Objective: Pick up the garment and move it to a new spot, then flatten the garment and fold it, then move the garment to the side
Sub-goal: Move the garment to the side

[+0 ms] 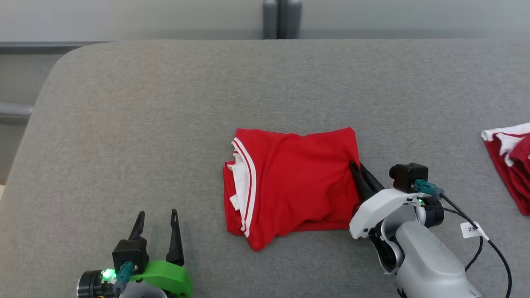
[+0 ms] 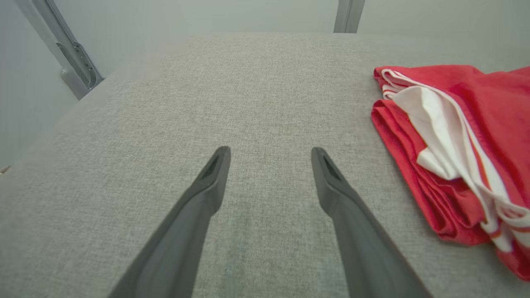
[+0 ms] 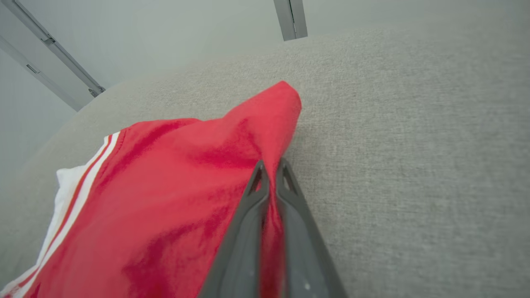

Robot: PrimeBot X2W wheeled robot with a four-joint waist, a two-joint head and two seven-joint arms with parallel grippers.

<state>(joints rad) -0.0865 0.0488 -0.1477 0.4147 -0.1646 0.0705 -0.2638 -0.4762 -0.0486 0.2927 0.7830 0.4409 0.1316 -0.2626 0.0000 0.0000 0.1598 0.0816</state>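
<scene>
Pinching the right edge of the folded red cloth garment with white stripes (image 1: pixel 298 178), the right gripper (image 1: pixel 358 167) has its two dark fingers pressed together on a ridge of the fabric. The garment spreads leftward from that gripper across the grey fabric-covered tabletop (image 1: pixel 165 103). The left gripper (image 1: pixel 157 213) has its fingers spread apart and holds nothing; the garment's striped edge lies near its right, not touching. Well to the right of the right gripper lies another crumpled red-and-white cloth (image 1: pixel 511 165).

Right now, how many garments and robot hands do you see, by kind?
Red fabric garments with white trim: 2 (folded red garment, centre; second garment, right edge)
Two-fingered dark hands: 2 (left hand; right hand)
Total: 4
</scene>
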